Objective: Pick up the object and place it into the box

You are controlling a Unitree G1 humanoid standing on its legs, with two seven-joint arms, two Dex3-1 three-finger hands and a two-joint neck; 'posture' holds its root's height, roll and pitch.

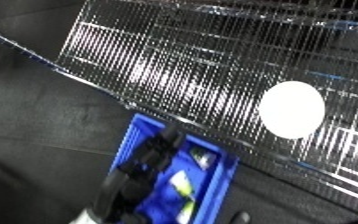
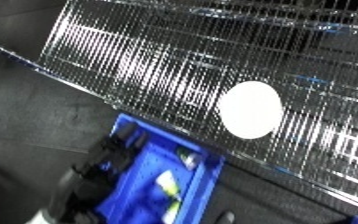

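- One black hand (image 1: 149, 155) shows, coming up from the low left edge and reaching over the blue bin (image 1: 218, 192); by its place at the view's left it is probably the left hand, but the blur makes that a guess.
- Fingers: cannot tell whether they are spread, closed or wrapped on something; the hand is a dark smear.
- Hand sits above the bin's left and far part, overlapping the far rim; touching or just over it, cannot say.
- Inside the bin, just right of and nearer than the hand, pale yellow-white bits (image 1: 186, 187) lie on the floor of the bin; these may be the object, or things already dropped in. Shape and long axis are unreadable.
- No other candidate object is seen outside the bin.
- Judgement: if the object is in the hand, the move left is a short drop straight down; the bin opening lies directly under and to the right.
- Beyond the bin, far and right, a wire mesh rack (image 1: 158, 70) runs on a slant, with a white round disc (image 1: 291, 110) on it.
- The other hand is only a dark fingertip at the bottom edge in either view.
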